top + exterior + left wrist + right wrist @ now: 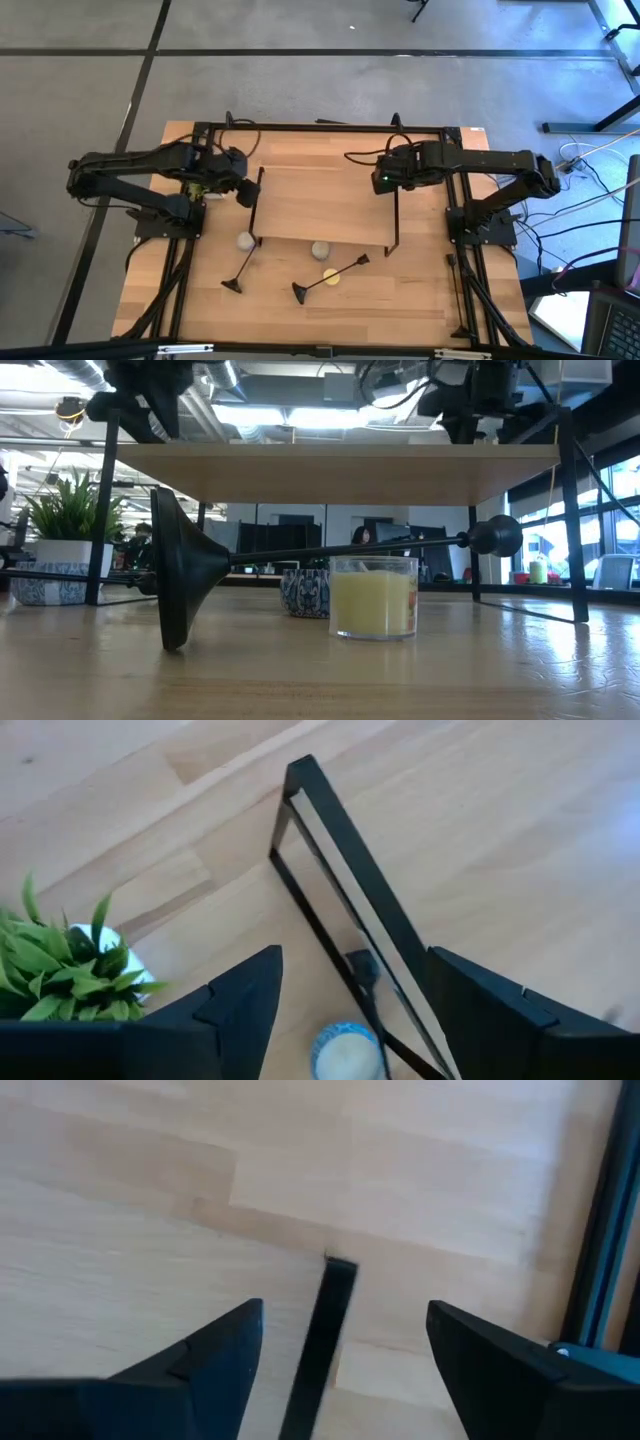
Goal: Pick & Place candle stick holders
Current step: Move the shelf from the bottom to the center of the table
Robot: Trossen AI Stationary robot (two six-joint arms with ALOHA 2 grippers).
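Two slim black candle stick holders lie on their sides on the table in front of the shelf. One (241, 266) lies at the left, its cup top (362, 965) beside a white candle. The other (330, 276) lies right of it, resting on its base rim (183, 572) and its cup top (495, 535). A third holder lies at the right, beside the right rail. My left gripper (243, 190) is open above the shelf's left end, and its fingers (240, 1005) hold nothing. My right gripper (381, 181) is open above the shelf's right end, with a black shelf leg (330, 1335) below its fingers.
A wooden shelf (320, 205) on black legs stands mid-table. Small round candles sit near the holders: two white ones (245, 240) (320, 250) and a yellow one (372, 598). A potted plant (60, 960) stands under my left arm. The table's near part is bare wood.
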